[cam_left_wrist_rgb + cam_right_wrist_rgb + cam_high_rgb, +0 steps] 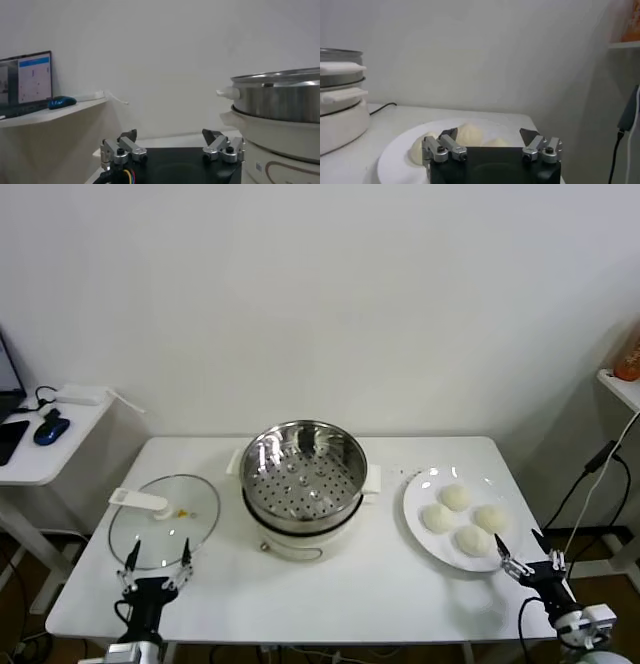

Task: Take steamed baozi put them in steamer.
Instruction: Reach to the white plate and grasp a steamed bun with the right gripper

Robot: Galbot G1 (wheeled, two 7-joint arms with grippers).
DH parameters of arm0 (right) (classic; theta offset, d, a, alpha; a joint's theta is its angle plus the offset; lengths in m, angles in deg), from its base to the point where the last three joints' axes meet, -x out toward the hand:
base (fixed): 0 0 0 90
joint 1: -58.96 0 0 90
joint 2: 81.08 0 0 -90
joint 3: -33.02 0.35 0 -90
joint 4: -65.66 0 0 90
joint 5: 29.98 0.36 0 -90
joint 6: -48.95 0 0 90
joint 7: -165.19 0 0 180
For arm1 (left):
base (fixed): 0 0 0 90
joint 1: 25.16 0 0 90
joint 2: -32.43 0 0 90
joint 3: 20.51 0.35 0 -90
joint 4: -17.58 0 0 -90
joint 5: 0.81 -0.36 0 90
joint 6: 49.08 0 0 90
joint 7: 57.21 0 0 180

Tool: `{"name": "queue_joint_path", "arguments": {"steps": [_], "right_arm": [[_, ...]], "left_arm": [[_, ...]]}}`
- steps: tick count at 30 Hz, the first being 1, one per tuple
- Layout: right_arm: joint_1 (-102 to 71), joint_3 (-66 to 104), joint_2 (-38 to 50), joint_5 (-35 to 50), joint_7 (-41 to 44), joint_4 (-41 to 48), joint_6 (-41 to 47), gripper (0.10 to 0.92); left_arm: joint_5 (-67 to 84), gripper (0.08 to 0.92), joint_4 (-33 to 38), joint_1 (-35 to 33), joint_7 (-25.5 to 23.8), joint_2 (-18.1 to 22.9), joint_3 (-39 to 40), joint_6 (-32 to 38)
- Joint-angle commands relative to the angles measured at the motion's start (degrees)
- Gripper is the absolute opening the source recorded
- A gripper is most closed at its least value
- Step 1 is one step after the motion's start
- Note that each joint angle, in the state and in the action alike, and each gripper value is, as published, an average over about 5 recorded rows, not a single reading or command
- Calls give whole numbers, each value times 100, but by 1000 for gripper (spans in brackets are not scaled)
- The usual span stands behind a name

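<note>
Several cream-white steamed baozi [464, 518] lie on a white plate [420, 486] at the table's right. The steel steamer [303, 474] with its perforated floor stands mid-table, holding nothing. My right gripper [522, 561] hovers open at the plate's near right edge, nothing between its fingers; in the right wrist view the baozi [470, 134] lie just beyond its open jaws [489, 135]. My left gripper [158, 562] rests open near the table's front left, by the glass lid; the steamer [280, 115] shows beside it in the left wrist view.
A glass lid [163, 521] with a white handle lies flat at the table's left. A side table [45, 446] with a blue mouse stands further left. Cables hang off the right edge [590, 484].
</note>
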Motion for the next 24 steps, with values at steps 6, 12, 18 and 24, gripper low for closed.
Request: {"name": "queue_joint_path", "arguments": {"steps": [6, 12, 18, 24], "right_arm": [[1468, -396, 1125, -782, 567, 104, 730, 823], [2746, -1190, 2288, -1380, 1975, 718, 1204, 823], [4626, -2980, 2989, -1881, 3444, 1572, 1006, 823], [7271, -5460, 2899, -2617, 4833, 2652, 409, 823]], "left_arm": [[-86, 823, 41, 55, 89, -24, 43, -121], [-187, 823, 101, 143, 185, -19, 106, -263], [-198, 823, 77, 182, 187, -50, 131, -265], [-176, 823, 58, 186, 210, -97, 116, -277]]}}
